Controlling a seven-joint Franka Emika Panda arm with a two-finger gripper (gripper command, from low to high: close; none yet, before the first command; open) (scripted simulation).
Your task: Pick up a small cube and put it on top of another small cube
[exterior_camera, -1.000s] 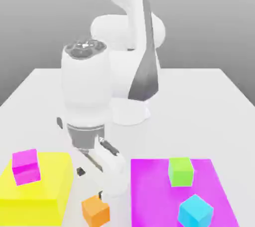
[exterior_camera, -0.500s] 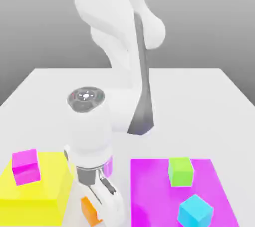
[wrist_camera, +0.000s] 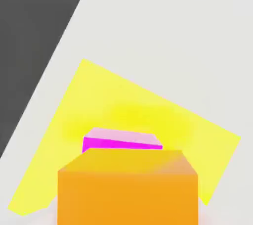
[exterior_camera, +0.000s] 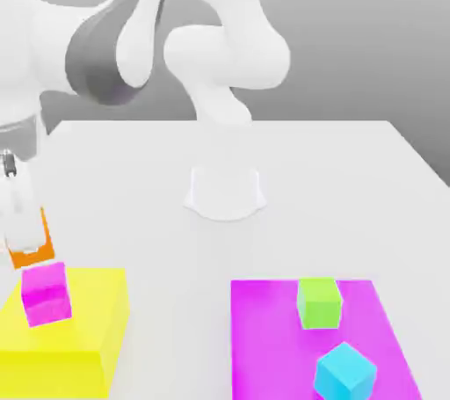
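My gripper (exterior_camera: 30, 247) hangs at the exterior view's left, shut on the small orange cube (exterior_camera: 32, 256). The cube is off the table, between the white fingers (exterior_camera: 21, 214). Just under it, slightly toward the exterior view's right, sits the small magenta-pink cube (exterior_camera: 46, 294) on a yellow block (exterior_camera: 88, 319). A thin gap or light contact separates the two cubes; I cannot tell which. In the hand view the orange cube (wrist_camera: 128, 189) is close up, with the pink cube (wrist_camera: 121, 140) beyond it on the yellow block (wrist_camera: 138, 105).
A large flat magenta block (exterior_camera: 272, 337) lies at the exterior view's front right, carrying a green cube (exterior_camera: 318, 301) and a cyan cube (exterior_camera: 345, 370). The arm's round base (exterior_camera: 225, 192) stands mid-table. White tabletop runs between the two blocks.
The gripper closed on the orange cube at the table's front, lifted it, and swung to the exterior view's left, over the pink cube on the yellow block.
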